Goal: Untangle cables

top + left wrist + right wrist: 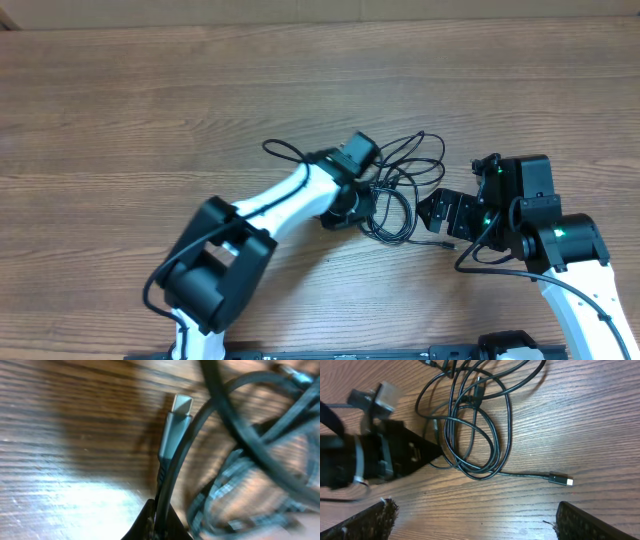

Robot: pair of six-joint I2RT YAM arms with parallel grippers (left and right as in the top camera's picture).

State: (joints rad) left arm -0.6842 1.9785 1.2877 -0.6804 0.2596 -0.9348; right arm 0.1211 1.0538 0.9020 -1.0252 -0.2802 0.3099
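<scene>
**Left pinches a cord in the tangle, right hangs open beside it**

On my left wrist feed, the left gripper [156,524] shows only as a dark wedge at the bottom edge, its fingers pressed together. One black cord of the cables [250,445] runs straight down into that wedge, so I read it as pinched. Just above the pinch the cord ends in a grey plug [176,422] with a metal tip, pointing up the frame and lying over the wood. To its right more cords cross and overlap, blurred at this range.

Over to the right wrist feed: the right gripper [476,507] is spread wide. One rough pad [372,520] sits in the lower left corner and the other in the lower right, with nothing between them but bare wood. Beyond them the bunch lies in long overlapping loops, and the left arm's black pointed tip meets the left edge of those loops. One strand trails out to the right and ends in a loose plug [561,480] lying flat, apart from the rest.

From overhead, the tangle sits right of centre on the wooden table [120,100], between the two arms. The left arm reaches in from the lower left and over it. The right arm is just beside its right edge. A single loop sticks out to the upper left, past the left wrist.
</scene>
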